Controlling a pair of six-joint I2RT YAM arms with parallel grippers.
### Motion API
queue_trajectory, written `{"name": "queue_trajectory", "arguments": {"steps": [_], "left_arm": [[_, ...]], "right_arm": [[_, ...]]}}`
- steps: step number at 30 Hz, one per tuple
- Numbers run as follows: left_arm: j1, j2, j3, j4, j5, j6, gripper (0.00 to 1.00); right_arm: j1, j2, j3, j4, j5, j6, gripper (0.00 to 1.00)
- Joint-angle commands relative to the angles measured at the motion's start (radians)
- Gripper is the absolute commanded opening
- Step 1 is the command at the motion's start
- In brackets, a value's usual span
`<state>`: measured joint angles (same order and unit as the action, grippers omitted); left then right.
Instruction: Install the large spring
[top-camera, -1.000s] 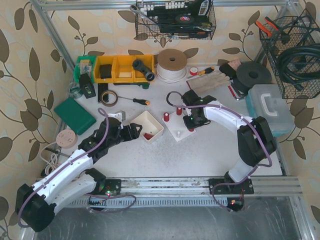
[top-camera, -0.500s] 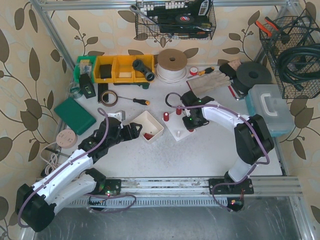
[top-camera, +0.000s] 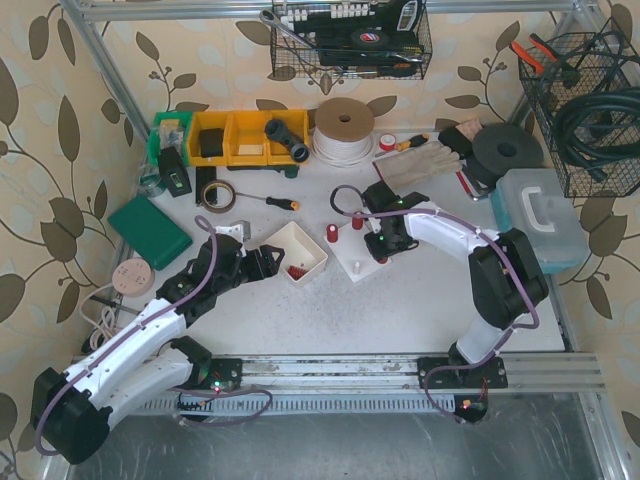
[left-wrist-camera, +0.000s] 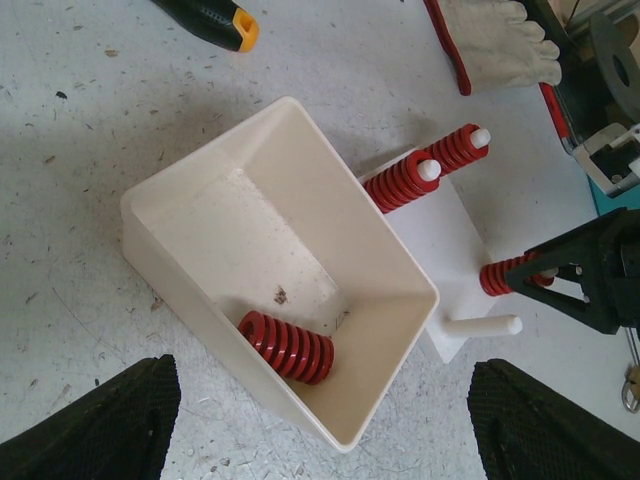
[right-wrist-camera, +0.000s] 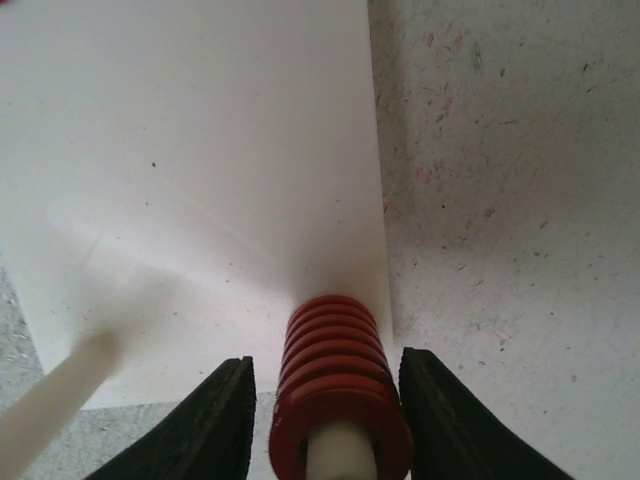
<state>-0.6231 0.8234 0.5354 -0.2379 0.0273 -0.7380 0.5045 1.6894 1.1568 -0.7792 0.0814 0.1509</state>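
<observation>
Right wrist: right gripper (right-wrist-camera: 328, 362) straddles the large spring (right-wrist-camera: 335, 400) at the white plate (right-wrist-camera: 200, 150)'s right corner, table (right-wrist-camera: 500, 200) alongside; can't tell if gripping. Left gripper (left-wrist-camera: 320, 400) gapes empty near bin (left-wrist-camera: 250, 230).

1. Table (top-camera: 400, 310): pale grey, speckled, scuffed.
2. Centre: white bin (top-camera: 288, 243), white peg plate (top-camera: 368, 272) just beside it.
3. Left: green box (top-camera: 150, 232), tape roll (top-camera: 204, 196), screwdriver (top-camera: 278, 202).
4. Back: yellow bins (top-camera: 235, 157), cord spool (top-camera: 344, 128), gloves (top-camera: 412, 172).
5. Right: lidded plastic case (top-camera: 525, 200).
</observation>
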Motion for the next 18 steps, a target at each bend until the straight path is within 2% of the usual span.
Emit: {"name": "queue_trajectory", "arguments": {"steps": [1, 8, 13, 16, 18], "left_arm": [[-0.003, -0.025, 0.001, 0.038, -0.016, -0.006, 0.82], [-0.003, -0.049, -0.014, 0.050, -0.015, -0.009, 0.82], [-0.003, -0.044, -0.016, 0.050, -0.008, -0.016, 0.82], [-0.003, -0.027, -0.006, 0.036, 0.008, -0.016, 0.81], [-0.003, -0.009, 0.006, 0.019, 0.021, -0.014, 0.80]], "right_arm": [[0.000, -0.031, 0.008, -0.002, -0.032, -0.004, 0.46], [0.000, -0.108, 0.067, -0.076, -0.037, 0.034, 0.59], [-0.001, -0.218, 0.099, -0.124, -0.006, 0.089, 0.61], [-0.014, -0.310, 0.082, -0.131, 0.065, 0.172, 0.61], [-0.067, -0.365, 0.042, -0.114, 0.016, 0.217, 0.60]]}}
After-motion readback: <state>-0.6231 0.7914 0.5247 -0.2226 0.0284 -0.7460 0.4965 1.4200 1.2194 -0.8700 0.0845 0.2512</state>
